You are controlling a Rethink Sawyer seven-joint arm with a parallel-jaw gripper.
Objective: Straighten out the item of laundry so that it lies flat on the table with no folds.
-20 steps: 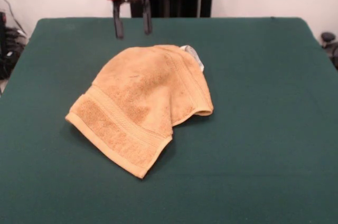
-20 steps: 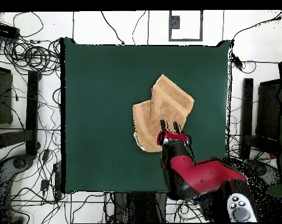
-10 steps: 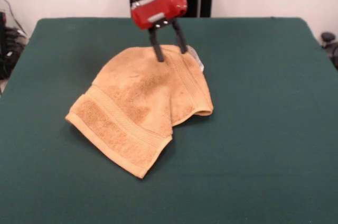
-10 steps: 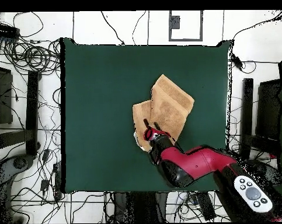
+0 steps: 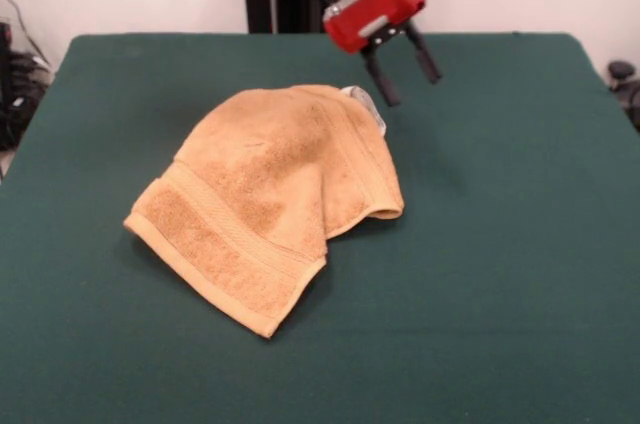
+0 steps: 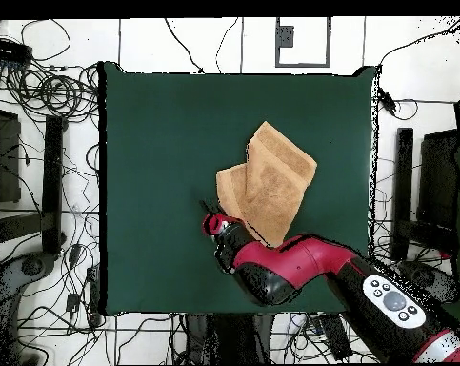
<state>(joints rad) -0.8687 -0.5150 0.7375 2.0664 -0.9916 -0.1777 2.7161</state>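
The towel (image 5: 275, 184) is looking like nubbly, matt terry cloth with flatter woven bands; the tabletop (image 5: 500, 274) is showing matt green felt; the claw (image 5: 405, 69) housing is gleaming like glossy red plastic.

Towel (image 5: 275, 189) tag (image 5: 368, 104) too small to read — arm (image 6: 310, 272) covers its overhead corner.

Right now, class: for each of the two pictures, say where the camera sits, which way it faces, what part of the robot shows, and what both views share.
Front view: across the table, facing the robot; shows the towel and the open gripper reaching down from above.
Overhead view: above the table, looking straight down; shows the red and black arm entering from the bottom, gripper beside the towel.
Shared: folded towel, green table, gripper.
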